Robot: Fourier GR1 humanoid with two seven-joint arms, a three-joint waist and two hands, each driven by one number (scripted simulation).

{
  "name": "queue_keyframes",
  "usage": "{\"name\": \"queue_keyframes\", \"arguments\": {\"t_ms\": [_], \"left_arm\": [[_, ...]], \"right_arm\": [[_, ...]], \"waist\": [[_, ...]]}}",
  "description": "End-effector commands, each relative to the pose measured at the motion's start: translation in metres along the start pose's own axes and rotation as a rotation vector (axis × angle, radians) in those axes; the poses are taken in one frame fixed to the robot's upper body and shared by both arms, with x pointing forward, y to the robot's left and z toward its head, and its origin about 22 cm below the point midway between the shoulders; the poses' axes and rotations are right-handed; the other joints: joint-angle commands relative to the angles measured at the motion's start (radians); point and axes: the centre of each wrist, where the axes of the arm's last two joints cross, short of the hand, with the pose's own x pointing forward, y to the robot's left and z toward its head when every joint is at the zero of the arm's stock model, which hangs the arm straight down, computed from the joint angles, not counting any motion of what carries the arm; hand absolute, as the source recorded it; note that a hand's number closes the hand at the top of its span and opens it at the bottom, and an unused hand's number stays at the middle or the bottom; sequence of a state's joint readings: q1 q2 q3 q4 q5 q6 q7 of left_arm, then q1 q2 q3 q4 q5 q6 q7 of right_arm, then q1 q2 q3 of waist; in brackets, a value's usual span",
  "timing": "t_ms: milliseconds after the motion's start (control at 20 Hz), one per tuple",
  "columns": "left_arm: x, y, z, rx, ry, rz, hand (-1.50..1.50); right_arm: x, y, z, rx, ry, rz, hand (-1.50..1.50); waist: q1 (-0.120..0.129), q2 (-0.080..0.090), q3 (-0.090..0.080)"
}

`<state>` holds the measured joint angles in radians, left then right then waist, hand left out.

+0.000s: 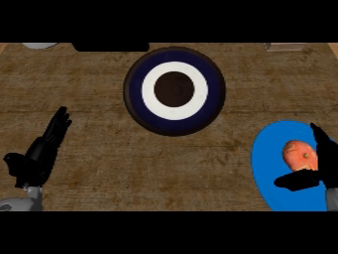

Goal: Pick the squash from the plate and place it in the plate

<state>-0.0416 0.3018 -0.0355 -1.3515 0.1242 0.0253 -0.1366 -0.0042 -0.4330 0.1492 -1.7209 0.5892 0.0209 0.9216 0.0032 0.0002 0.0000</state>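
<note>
Two plates were on the counter: a blue plate (268, 163) at the right and a dark ringed plate (174, 91) further back. The squash (300, 155) lay on the blue one. The right hand (331, 166) sat just beside it, fingers straight along its right side and thumb below it, spread and not yet pinching. If the hand closed off-centre, the rounded squash could probably roll away across the plate. The left hand (39, 154) rested open at the left, well apart.
</note>
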Motion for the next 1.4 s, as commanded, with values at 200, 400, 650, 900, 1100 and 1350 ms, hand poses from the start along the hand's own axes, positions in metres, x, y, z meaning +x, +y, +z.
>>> {"name": "queue_keyframes", "arguments": {"t_ms": [200,400,650,900,1100,1350], "left_arm": [[0.002,-0.002,-0.008,-0.010,-0.010,-0.013,0.00],[0.003,0.005,-0.013,0.002,-0.018,-0.019,0.00],[-0.003,-0.002,-0.019,0.003,0.003,0.005,0.00],[-0.006,0.005,-0.004,0.002,0.005,-0.011,0.00],[0.002,-0.007,-0.007,0.011,-0.004,-0.002,0.00],[-0.010,0.001,0.014,0.005,0.014,-0.001,0.00]], "right_arm": [[-0.009,0.007,-0.028,0.008,0.031,0.021,-1.50],[-0.017,0.003,-0.042,0.105,-0.062,0.033,1.50],[-0.023,0.014,-0.038,0.063,-0.098,0.024,1.50],[-0.014,0.015,-0.026,-0.019,-0.165,0.048,1.50],[-0.043,0.031,-0.020,-0.129,-0.285,0.075,1.50],[-0.058,0.056,-0.020,-0.210,-0.474,-0.045,1.50]], "waist": [[-0.002,0.000,0.000],[-0.001,0.001,0.000],[-0.005,0.001,0.000],[-0.004,0.000,0.000],[-0.008,-0.001,0.000],[0.000,-0.001,0.001]]}}
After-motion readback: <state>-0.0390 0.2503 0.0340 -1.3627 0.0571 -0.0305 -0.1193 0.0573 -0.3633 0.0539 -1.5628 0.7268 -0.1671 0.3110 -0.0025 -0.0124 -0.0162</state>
